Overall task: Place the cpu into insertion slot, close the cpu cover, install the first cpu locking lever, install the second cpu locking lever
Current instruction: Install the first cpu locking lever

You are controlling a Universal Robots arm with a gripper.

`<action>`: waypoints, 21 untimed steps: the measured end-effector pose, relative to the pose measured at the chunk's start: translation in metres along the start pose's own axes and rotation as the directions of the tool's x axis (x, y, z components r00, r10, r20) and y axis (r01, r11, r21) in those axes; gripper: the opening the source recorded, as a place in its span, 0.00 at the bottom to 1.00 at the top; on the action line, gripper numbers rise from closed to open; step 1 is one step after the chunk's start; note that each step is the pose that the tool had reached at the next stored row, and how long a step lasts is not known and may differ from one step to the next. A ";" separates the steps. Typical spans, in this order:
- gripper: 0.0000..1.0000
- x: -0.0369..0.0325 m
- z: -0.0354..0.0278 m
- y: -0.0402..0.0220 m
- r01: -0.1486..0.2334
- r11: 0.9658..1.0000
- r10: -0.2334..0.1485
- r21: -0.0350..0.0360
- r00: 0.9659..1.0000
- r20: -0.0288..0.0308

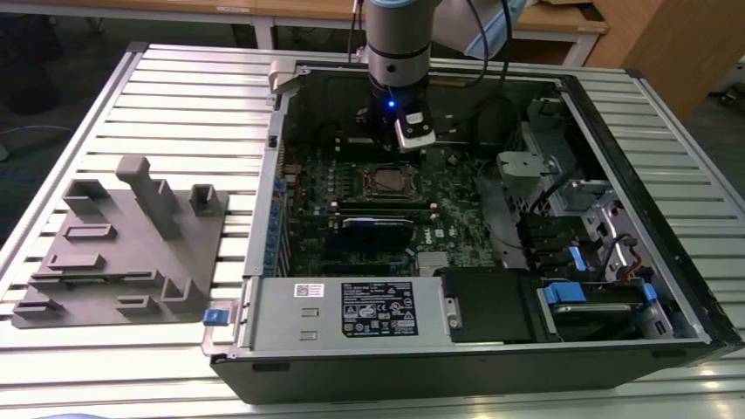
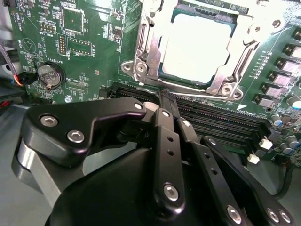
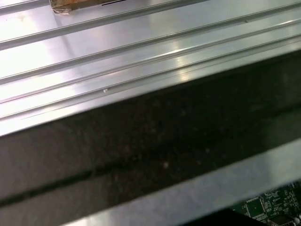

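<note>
End effector: in the second wrist view my end effector has its 2 black fingers pressed together at the tips, gripping nothing, just over the long memory slots.
Cpu: the cpu sits in the insertion slot, centre of the exterior view; the second wrist view shows its pale top.
Cpu cover: the cpu cover lies flat, framing the chip.
Exterior view: my arm stands upper centre, reaching into the open computer case; a grey fixture rests on the table at the exterior view's left.
First wrist view: table grooves, a dark wall, a corner of green circuit board.
</note>
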State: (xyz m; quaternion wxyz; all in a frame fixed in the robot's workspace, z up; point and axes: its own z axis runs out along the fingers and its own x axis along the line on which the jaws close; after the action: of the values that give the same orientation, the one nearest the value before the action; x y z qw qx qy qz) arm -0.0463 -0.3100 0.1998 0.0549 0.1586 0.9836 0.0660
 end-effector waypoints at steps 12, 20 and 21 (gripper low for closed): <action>0.11 0.0002 0.0019 -0.0003 0.002 1.000 -0.002 0.014 1.000 0.006; 0.11 -0.0005 -0.0063 0.0010 0.002 1.000 -0.002 0.014 1.000 0.006; 0.11 -0.0005 -0.0063 0.0011 0.002 1.000 -0.002 0.014 1.000 0.006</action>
State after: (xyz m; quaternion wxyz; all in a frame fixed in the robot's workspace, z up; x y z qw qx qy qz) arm -0.0463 -0.3098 0.2062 0.0569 0.1582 0.9840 0.0587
